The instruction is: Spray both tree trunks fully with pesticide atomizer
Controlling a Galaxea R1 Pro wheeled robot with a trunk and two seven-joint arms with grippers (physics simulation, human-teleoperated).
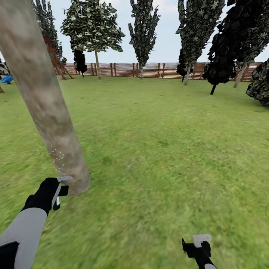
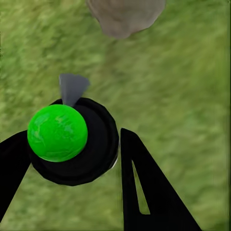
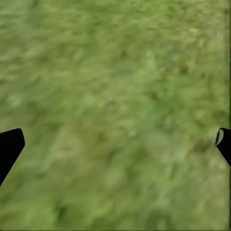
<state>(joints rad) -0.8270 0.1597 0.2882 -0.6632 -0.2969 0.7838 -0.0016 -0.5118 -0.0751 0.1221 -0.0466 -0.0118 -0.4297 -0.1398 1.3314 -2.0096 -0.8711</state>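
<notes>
The left claw (image 1: 59,188) sits low over the grass just beside the foot of the tree trunk (image 1: 45,101); in the left wrist view its two black fingers (image 2: 149,192) are closed around a round black object capped by a bright green dome (image 2: 57,132), with a small grey nozzle-like piece (image 2: 72,88) sticking out toward the trunk base (image 2: 126,17); this held thing appears to be the spray bottle (image 2: 82,149), seen end-on, though its body is hidden; in the head view a little pale piece of it shows below the gripper's fingers. A faint scatter of pale specks (image 1: 59,155) lies on the lower trunk just above the claw; the trunk itself is thick, mottled grey-tan, and leans up and away to the left.

The right claw (image 1: 200,243) hangs low at the right, well apart from the trunk; in the right wrist view its black fingertips (image 3: 9,147) stand wide apart at the two edges with nothing but grass between them.

The lawn (image 1: 168,142) spreads broad and green all around; far off a brown slatted fence (image 1: 149,70) closes it; before the fence stand a leafy tree on a thin pale trunk (image 1: 93,30) and several dark narrow cypresses (image 1: 144,30); a red frame (image 1: 56,59) and something blue (image 1: 6,79) show at the far left.
</notes>
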